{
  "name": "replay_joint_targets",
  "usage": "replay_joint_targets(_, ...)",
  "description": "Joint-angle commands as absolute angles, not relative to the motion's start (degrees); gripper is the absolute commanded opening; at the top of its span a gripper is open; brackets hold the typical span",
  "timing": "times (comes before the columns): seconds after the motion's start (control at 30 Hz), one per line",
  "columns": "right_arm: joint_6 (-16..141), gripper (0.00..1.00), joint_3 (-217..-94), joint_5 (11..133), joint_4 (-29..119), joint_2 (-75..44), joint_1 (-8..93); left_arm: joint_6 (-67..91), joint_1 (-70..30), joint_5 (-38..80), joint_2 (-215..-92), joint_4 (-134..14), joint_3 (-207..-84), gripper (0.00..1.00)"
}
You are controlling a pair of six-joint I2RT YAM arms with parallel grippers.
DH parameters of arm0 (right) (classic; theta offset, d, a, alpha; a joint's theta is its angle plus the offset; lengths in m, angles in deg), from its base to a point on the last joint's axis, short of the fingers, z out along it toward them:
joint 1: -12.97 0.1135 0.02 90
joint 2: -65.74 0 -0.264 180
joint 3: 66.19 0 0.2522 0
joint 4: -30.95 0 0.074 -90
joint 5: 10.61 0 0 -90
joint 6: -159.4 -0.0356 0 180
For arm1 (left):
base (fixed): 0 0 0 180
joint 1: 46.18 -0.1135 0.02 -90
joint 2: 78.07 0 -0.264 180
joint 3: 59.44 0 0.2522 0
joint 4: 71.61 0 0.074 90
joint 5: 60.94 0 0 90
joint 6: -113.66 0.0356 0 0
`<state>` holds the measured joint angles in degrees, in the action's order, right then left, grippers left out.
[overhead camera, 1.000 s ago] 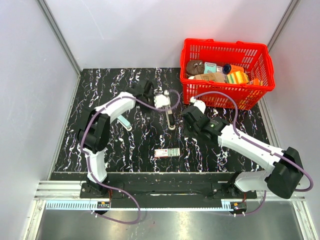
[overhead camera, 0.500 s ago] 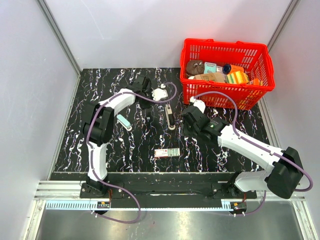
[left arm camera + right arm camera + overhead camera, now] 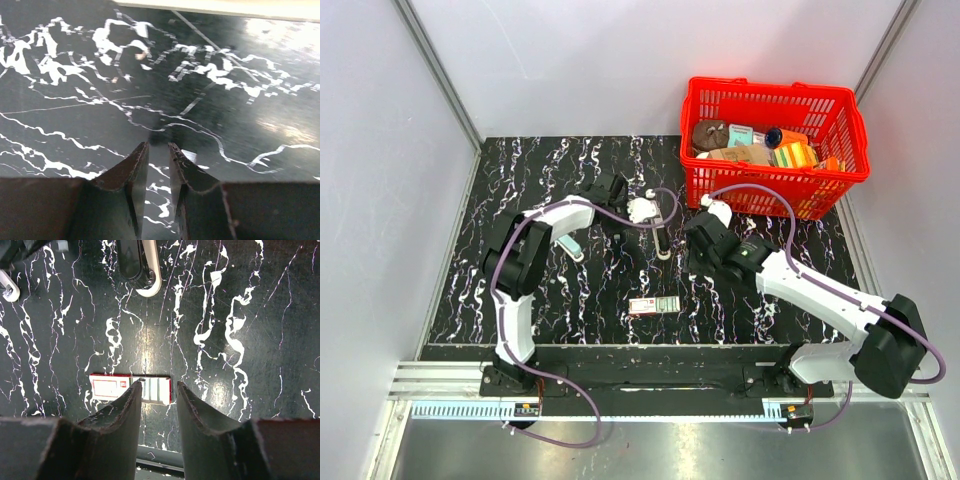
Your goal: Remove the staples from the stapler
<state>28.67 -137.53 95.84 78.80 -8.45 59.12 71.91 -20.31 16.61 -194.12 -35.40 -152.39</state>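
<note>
The stapler (image 3: 662, 236), a slim black and silvery bar, lies on the black marbled mat (image 3: 540, 290), its length running far to near. Its near end shows at the top of the right wrist view (image 3: 140, 265). My left gripper (image 3: 609, 188) is left of the stapler and apart from it. In its own view (image 3: 157, 145) the jaws stand a narrow gap apart with only mat between them. My right gripper (image 3: 698, 260) hovers right of the stapler, open and empty (image 3: 157, 384).
A flat pink-and-green box (image 3: 654, 305) lies near the front edge, below my right fingers in the right wrist view (image 3: 115, 387). A red basket (image 3: 772, 83) full of items stands at the back right. A small teal-and-white object (image 3: 572, 245) lies under the left arm.
My left wrist moved towards the far side, then came back nearer and slightly left of the stapler. The stapler, the box and the right arm have not moved.
</note>
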Motion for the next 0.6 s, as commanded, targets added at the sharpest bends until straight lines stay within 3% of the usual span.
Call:
replay_joint_targets(0.0,29.5,0.4,-137.6,96.7,77.8,-6.3,58.4,72.7,-17.9,17.5,-190.3,-33.3,-145.7,0.27)
replay_joint_targets(0.57,28.7,0.4,-136.4,96.8,78.5,-4.3,58.4,69.6,-14.2,15.6,-180.8,-28.1,-137.5,0.28)
